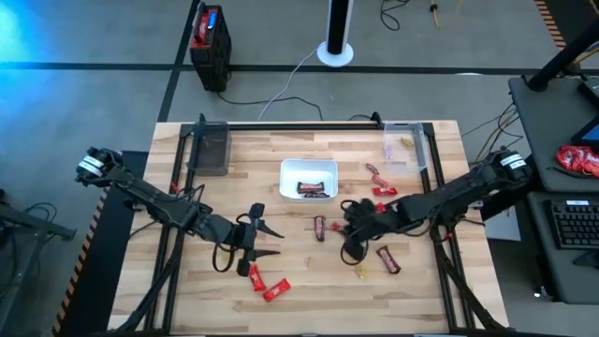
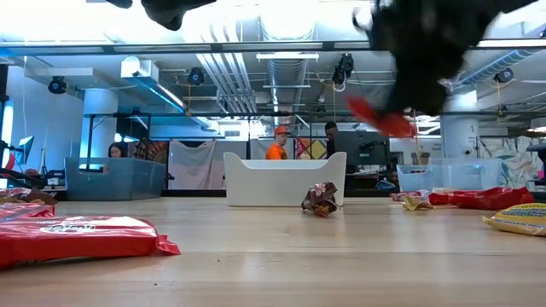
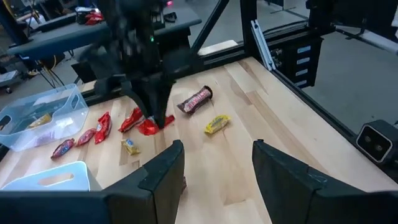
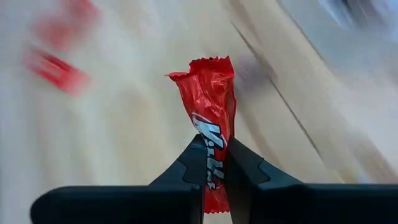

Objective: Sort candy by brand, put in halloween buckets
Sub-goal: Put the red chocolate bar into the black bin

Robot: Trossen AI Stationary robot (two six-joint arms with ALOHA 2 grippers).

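My right gripper (image 1: pixel 348 225) hangs over the table's middle right, shut on a red-wrapped candy (image 4: pixel 210 106), which also shows in the low view (image 2: pixel 381 117). My left gripper (image 1: pixel 259 240) is open, left of the middle, with nothing between its fingers (image 3: pixel 214 168). Two red candies (image 1: pixel 265 283) lie just near of it. A white tray (image 1: pixel 308 168) holds dark brown bars (image 1: pixel 315 189). One clear tub (image 1: pixel 211 147) sits at the far left; another (image 1: pixel 404 146), at the far right, holds a yellow piece. More red candies (image 1: pixel 379 182), brown bars (image 1: pixel 388 259) and a yellow piece (image 1: pixel 360 272) lie scattered. My right gripper pinches the red candy between its two fingers, around the wrapper's printed middle (image 4: pixel 211 138). The crimped end (image 4: pixel 208 65) sticks out past the fingertips. The fingers come from above, and the candy hangs below them, lifted clear of the table (image 2: pixel 375 112).
A tall red-and-black boxy device (image 1: pixel 211 42) and a round white pole base (image 1: pixel 335 52) stand beyond the table's far edge. Black frame rails (image 1: pixel 430 154) run along the table's sides. A desk with a keyboard (image 1: pixel 573 225) is to the right. People stand in the room behind (image 2: pixel 275 143).
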